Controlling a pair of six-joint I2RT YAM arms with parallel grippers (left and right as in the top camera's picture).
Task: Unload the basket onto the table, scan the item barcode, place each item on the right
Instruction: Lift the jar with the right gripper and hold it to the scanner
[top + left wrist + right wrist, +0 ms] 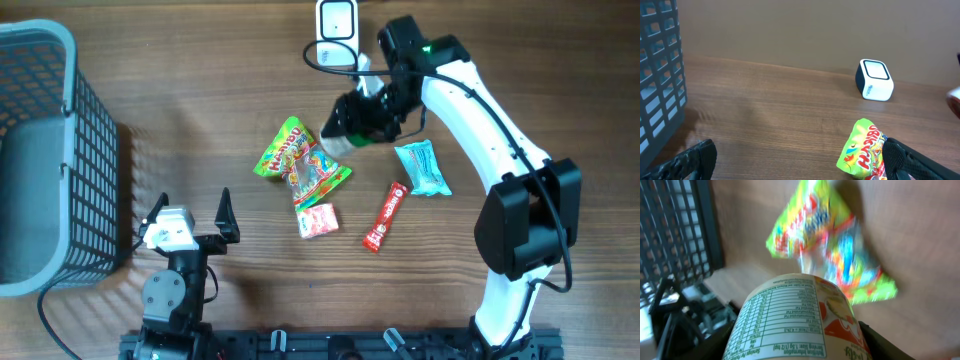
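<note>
My right gripper (362,118) is shut on a round tub (795,325), white with a green nutrition table and red-orange print. The tub's sides sit between the two dark fingers (882,342). Overhead, the tub (336,139) hangs tilted over the table, just below the white barcode scanner (337,22), which also stands at the back in the left wrist view as a scanner (874,80) with a dark window on top. No barcode shows on the tub's visible side. My left gripper (192,210) rests open near the front left, nothing between its fingers (902,160).
A grey mesh basket (40,150) fills the left side. A green Haribo bag (300,160) lies mid-table, with a small pink packet (318,220), a red bar (385,216) and a teal packet (422,167) around it.
</note>
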